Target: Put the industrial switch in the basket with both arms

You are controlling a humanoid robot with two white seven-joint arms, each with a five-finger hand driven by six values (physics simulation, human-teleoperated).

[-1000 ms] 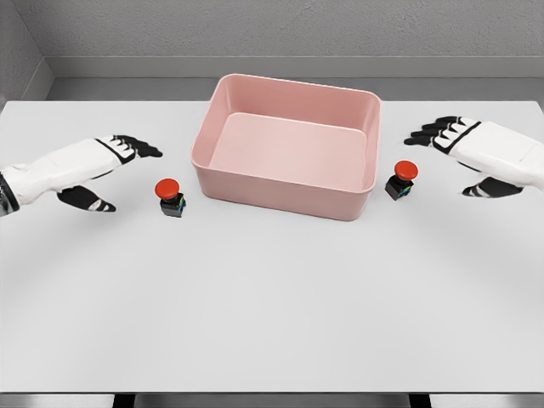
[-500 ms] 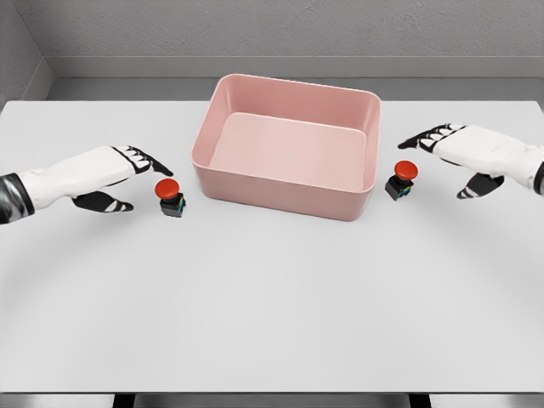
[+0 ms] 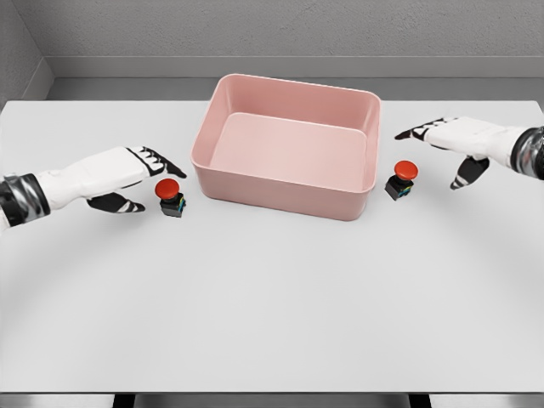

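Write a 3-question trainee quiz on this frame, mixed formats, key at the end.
1. True or false: the pink basket already holds a switch.
2. Multiple choice: the left hand is (A) grasping the left switch, (B) open and close beside it, (C) inside the basket.
3. Short answer: on which side of the basket, as seen in the head view, does the right switch stand, and is the right hand holding it?

Key
1. False: the basket is empty; both switches stand on the table.
2. B.
3. To the basket's right; no, the right hand is open, fingers extended above and behind it.
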